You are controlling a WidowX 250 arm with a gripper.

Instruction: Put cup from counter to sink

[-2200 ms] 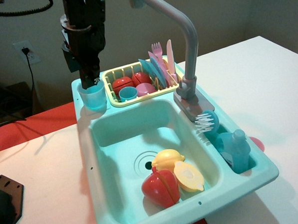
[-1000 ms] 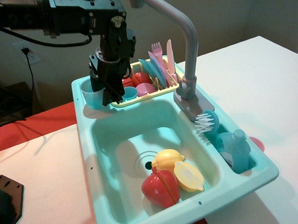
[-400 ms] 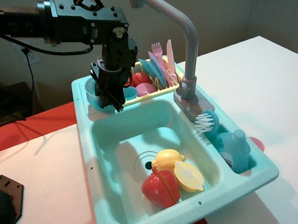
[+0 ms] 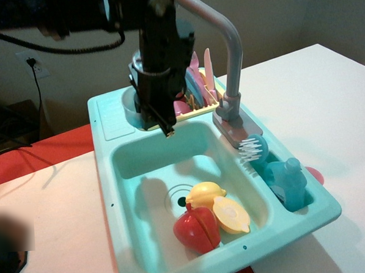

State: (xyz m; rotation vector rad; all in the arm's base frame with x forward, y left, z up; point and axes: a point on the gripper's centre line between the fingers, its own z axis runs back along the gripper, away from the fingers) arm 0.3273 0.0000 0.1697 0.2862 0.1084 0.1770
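Claw (image 4: pixel 159 116) now nearer the sink (image 4: pixel 148 155) — cup (image 4: pixel 130 102) lifted, white tabletop (image 4: pixel 315 93)

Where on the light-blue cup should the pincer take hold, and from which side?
Pinch the cup by its wall just under the rim, coming from above. What shows of it beside the pincer looks upright with an open top and no handle, and the dish rack crowds its right side.
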